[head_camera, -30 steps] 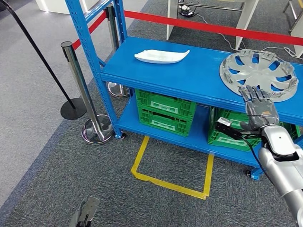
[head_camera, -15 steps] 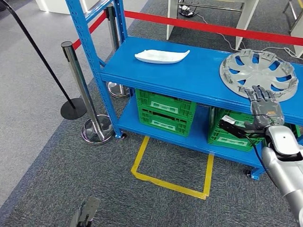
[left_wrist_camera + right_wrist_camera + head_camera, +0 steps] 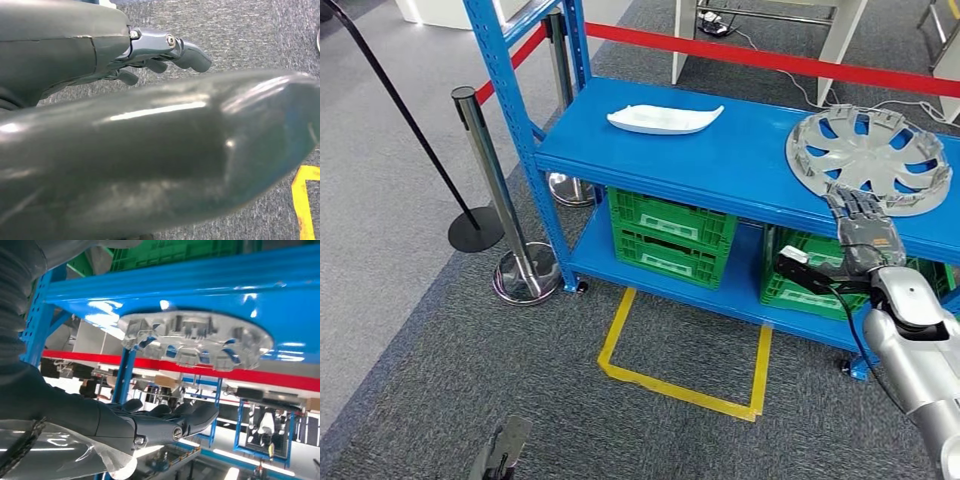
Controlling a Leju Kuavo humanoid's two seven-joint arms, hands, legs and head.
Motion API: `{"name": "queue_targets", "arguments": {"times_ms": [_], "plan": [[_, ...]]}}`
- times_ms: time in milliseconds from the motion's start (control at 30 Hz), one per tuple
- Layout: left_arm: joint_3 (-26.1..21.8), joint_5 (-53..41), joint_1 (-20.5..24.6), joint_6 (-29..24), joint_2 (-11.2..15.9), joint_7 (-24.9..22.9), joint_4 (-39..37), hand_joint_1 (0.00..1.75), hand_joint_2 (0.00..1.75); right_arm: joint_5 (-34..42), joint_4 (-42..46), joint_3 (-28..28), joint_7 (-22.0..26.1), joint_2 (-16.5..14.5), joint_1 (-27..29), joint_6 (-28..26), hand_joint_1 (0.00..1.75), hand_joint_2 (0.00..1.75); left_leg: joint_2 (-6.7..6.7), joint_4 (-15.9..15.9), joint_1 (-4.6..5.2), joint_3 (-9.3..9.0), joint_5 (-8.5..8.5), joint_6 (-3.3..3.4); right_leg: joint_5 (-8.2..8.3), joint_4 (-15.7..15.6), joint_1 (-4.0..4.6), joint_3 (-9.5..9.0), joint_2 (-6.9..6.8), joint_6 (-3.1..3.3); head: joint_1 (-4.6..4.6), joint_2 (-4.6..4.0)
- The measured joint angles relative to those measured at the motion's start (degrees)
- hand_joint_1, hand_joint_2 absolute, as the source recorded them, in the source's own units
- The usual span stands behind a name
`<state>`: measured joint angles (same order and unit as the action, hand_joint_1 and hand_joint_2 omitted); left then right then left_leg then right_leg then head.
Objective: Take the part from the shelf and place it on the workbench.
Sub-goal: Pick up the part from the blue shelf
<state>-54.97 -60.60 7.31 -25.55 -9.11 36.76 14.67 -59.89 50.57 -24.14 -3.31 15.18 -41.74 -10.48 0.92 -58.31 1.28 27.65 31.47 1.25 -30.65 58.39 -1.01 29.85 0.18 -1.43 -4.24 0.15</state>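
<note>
Here our right hand (image 3: 865,228) sits just short of the hubcap (image 3: 869,157), fingers (image 3: 177,412) stretched flat and side by side, holding nothing — placed, we judge, to slide in at its near rim. The hubcap lies flat on the blue shelf (image 3: 712,150) — round, so no long axis.

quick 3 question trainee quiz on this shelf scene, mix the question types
1. True or false: the right hand already grips the silver wheel cover.
2. What lies on the top shelf to the left of the wheel cover?
A. white part
B. green crate
C. red belt
3. Fill in: the green crates sit on the ____ shelf.

Key: 1 false, the hand is open at the cover's near rim; 2 A; 3 lower.
</note>
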Motion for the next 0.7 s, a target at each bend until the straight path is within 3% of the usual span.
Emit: {"name": "queue_targets", "arguments": {"times_ms": [100, 200, 233, 267, 333, 367, 400, 467, 533, 633, 667, 700], "plan": [[0.0, 0.0, 0.0, 0.0, 0.0, 0.0, 0.0, 0.0, 0.0, 0.0, -0.1, 0.0, 0.0, -0.1, 0.0, 0.0, 0.0, 1.75, 0.0, 0.0, 0.03, 0.04, -0.02, 0.07, 0.05, 0.0, -0.04, 0.02, 0.0, -0.08, 0.0, 0.0], [0.0, 0.0, 0.1, 0.0, 0.0, 0.0, 0.0, 0.0, 0.0, 0.1, -0.2, 0.4, 0.1, -0.4, -0.2, 0.2, 0.0, 1.75, -0.06, 0.9, -0.12, -0.08, -0.62, 0.76, 0.15, -0.2, 0.01, 0.29, -0.02, -0.59, 0.01, 0.0], [0.0, 0.0, 0.1, 0.1, 0.0, 0.0, 0.0, 0.0, 0.0, 0.2, -0.3, 0.6, 0.2, -0.5, -0.4, 0.3, 0.0, 1.75, -0.12, 1.5, -0.3, -0.26, -0.98, 1.18, -0.9, 3.4, 0.05, 2.65, -0.04, -0.86, 0.1, 0.0], [0.1, 0.0, 0.1, 0.3, -0.1, 0.1, 0.0, 0.0, 0.0, 0.2, -0.5, 0.8, 0.3, -0.5, -0.4, 0.3, 0.0, 1.75, -0.14, 2.1, -0.54, -0.75, -1.0, 1.4, -0.23, 6.3, -0.01, 5.5, -0.08, -1.14, 0.21, 0.0], [0.3, -0.1, 0.1, 1.0, -0.2, 0.2, 0.0, 0.0, 0.0, -0.4, -0.9, 0.8, -0.2, -0.8, -0.5, -0.4, 0.0, 1.75, -0.11, 1.7, -0.79, -1.44, 0.22, 0.8, 2.6, 7.3, -0.07, 8.82, -0.04, -1.35, 0.59, 0.01], [0.5, -0.3, 0.2, 1.4, -0.2, 0.3, 0.0, 0.0, 0.0, -0.9, -1.1, 0.8, -0.6, -0.9, -0.5, -1.0, 0.0, 1.75, -0.08, 1.3, -0.82, -1.53, 0.94, 0.29, 4.85, 4.3, -0.07, 8.35, 0.03, -1.2, 0.61, 0.01], [0.6, -0.3, 0.2, 1.6, -0.2, 0.3, -0.1, 0.0, 0.0, -1.5, -1.1, 0.7, -1.2, -1.1, -0.5, -1.6, 0.0, 1.75, -0.09, 0.9, -0.8, -1.33, 1.4, -0.14, 5.28, 2.0, 0.01, 7.42, 0.14, -0.86, 0.67, 0.01], [0.9, -0.4, 0.3, 1.7, -0.1, 0.4, -0.1, 0.0, 0.0, -2.4, -0.9, 0.7, -1.8, -1.2, -0.4, -2.3, 0.0, 1.75, -0.19, 0.4, -0.81, -0.83, 1.96, -0.6, 4.6, 1.8, -0.24, 7.43, 0.25, -0.12, 0.49, 0.01], [1.1, -0.5, 0.5, 2.0, -0.1, 0.4, -0.1, 0.0, 0.0, -3.7, -0.7, 0.7, -2.8, -1.3, -0.4, -3.5, 0.0, 1.75, -0.32, -3.8, -0.99, 1.41, 3.7, -1.37, 4.17, 1.7, -0.56, 7.08, 0.18, 0.56, 0.38, 0.01], [1.2, -0.6, 0.5, 2.6, -0.1, 0.4, -0.1, 0.0, 0.0, -6.9, -0.6, 0.5, -5.5, -1.3, -0.4, -4.7, 0.0, 1.75, -0.47, -15.4, -1.54, 9.11, 6.46, -2.33, 3.67, 1.7, -0.59, 6.68, 0.12, 1.06, 0.3, 0.0], [1.2, -0.6, 0.4, 2.8, -0.1, 0.4, -0.1, 0.0, 0.0, -8.0, -0.6, 0.4, -6.4, -1.3, -0.3, -4.7, 0.0, 1.75, -0.48, -16.9, -1.63, 10.83, 5.72, -2.38, 3.51, 1.7, -0.61, 6.48, 0.16, 1.09, 0.28, 0.0], [1.3, -0.6, 0.4, 3.0, 0.0, 0.4, -0.1, 0.0, 0.0, -9.1, -0.6, 0.3, -7.1, -1.3, -0.3, -4.7, 0.0, 1.75, -0.49, -16.2, -1.67, 11.49, 3.84, -2.29, 3.36, 1.7, -0.62, 6.21, 0.21, 1.08, 0.28, 0.0]]}}
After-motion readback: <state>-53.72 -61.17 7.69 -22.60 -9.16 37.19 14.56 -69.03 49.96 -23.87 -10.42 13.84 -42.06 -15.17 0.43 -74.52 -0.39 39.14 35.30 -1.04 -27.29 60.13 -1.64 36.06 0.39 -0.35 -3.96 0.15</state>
